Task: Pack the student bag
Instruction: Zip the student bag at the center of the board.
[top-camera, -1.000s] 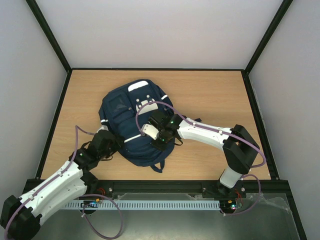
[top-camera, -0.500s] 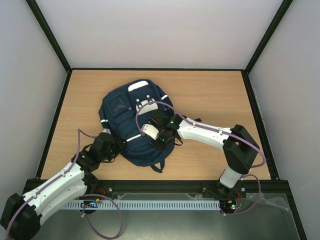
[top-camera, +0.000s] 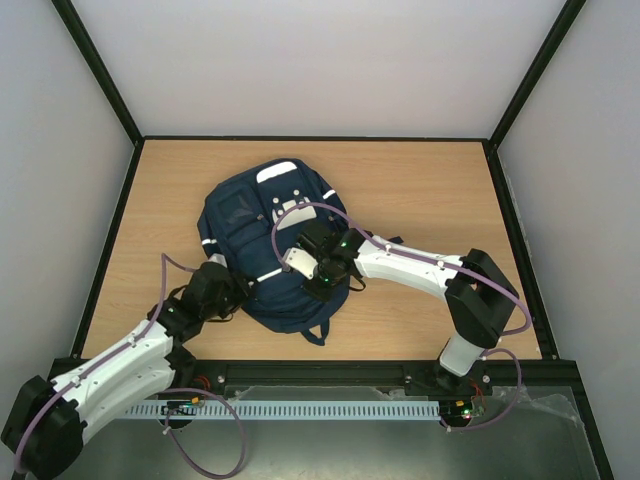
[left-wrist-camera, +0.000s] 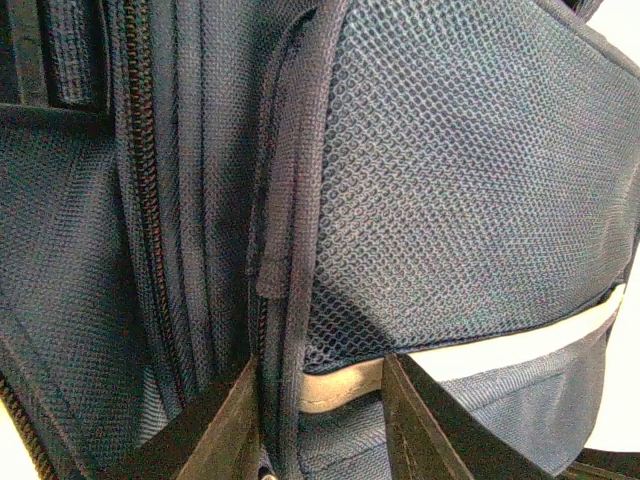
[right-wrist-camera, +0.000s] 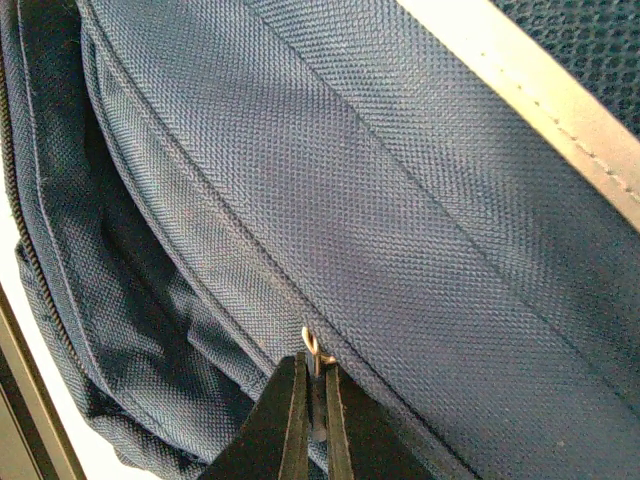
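Note:
The student bag (top-camera: 245, 215), navy with white stripes, lies flat in the middle of the table. My left gripper (top-camera: 236, 291) is at its lower left edge. In the left wrist view its jaws (left-wrist-camera: 320, 400) stand open on either side of a piped seam and a bulge of mesh fabric (left-wrist-camera: 450, 200), just by a white stripe (left-wrist-camera: 500, 350). My right gripper (top-camera: 318, 285) rests on the bag's lower middle. It is shut (right-wrist-camera: 312, 385) on a small metal zipper pull (right-wrist-camera: 311, 345) at a seam of the bag (right-wrist-camera: 400, 200).
The wooden table (top-camera: 420, 190) is walled by a black frame and pale panels. The bag's carry loop (top-camera: 317, 335) points at the near edge. A purple cable (top-camera: 300, 210) arcs over the bag from the right arm. A closed zipper (left-wrist-camera: 140, 150) runs left of the left fingers.
My left arm has slid a little right, onto the bag's edge, and its jaws have narrowed around the fabric. The right arm and the bag have not moved.

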